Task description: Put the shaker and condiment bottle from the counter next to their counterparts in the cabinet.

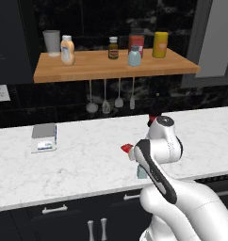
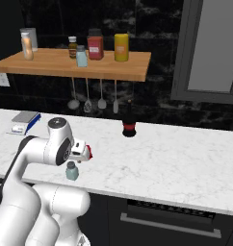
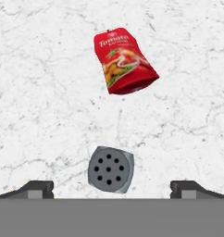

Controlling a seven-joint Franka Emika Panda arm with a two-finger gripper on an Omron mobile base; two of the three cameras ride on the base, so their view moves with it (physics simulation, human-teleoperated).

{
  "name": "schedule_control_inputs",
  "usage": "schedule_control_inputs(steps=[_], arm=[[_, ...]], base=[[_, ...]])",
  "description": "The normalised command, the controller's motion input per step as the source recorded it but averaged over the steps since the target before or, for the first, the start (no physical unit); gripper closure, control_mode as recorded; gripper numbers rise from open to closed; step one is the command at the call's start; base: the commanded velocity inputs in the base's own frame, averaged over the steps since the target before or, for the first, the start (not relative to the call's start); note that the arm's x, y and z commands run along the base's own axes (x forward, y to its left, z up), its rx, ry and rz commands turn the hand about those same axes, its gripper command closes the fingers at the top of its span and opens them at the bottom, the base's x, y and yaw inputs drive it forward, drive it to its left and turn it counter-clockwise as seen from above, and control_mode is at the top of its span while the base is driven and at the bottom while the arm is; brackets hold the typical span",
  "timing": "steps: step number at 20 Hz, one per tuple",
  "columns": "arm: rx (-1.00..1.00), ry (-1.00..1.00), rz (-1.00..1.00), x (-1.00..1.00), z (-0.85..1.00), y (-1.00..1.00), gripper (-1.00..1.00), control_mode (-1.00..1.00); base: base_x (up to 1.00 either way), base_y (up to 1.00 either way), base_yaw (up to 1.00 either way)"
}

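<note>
Counter (image 1: 87, 155): white marble, across the middle of both base views. Cabinet (image 1: 111, 68): brown plank shelf, upper frame, bearing a grey cup (image 1: 52, 42), a pale orange bottle (image 1: 67, 50), a small brown bottle (image 1: 113, 48), a red-labelled jar (image 1: 136, 40), a yellow bottle (image 1: 160, 44) and a counterpart shaker (image 1: 134, 56); contents cannot be judged. Condiment bottle (image 3: 123, 62): red, "Tomato" label, lying flat, upper centre of hand view; probably light, slick, slightly yielding; grip across its middle. Shaker (image 3: 111, 169): upright, perforated grey cap, lower centre, well below the condiment bottle; likely light, rigid, smooth; grip its sides below the cap. Gripper (image 3: 112, 187): fully spread, holding nothing, poised above the shaker.
</note>
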Motion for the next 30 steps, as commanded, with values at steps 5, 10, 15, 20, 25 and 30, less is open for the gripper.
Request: schedule_control_inputs(steps=[5, 10, 15, 20, 25, 30], arm=[[0.00, 0.00, 0.00, 0.00, -0.26, 0.00, -1.00, -1.00], [0.00, 0.00, 0.00, 0.00, -0.25, 0.00, -1.00, -1.00], [0.00, 0.00, 0.00, -0.03, -0.23, 0.00, -1.00, -1.00], [0.00, 0.00, 0.00, -0.10, -0.22, 0.00, -1.00, -1.00], [0.00, 0.00, 0.00, -0.13, -0.24, 0.00, -1.00, -1.00], [0.00, 0.00, 0.00, -0.04, -0.21, 0.00, -1.00, -1.00]], base=[[0.00, 0.00, 0.00], [0.00, 0.00, 0.00], [0.00, 0.00, 0.00], [0.00, 0.00, 0.00], [0.00, 0.00, 0.00], [0.00, 0.00, 0.00]])
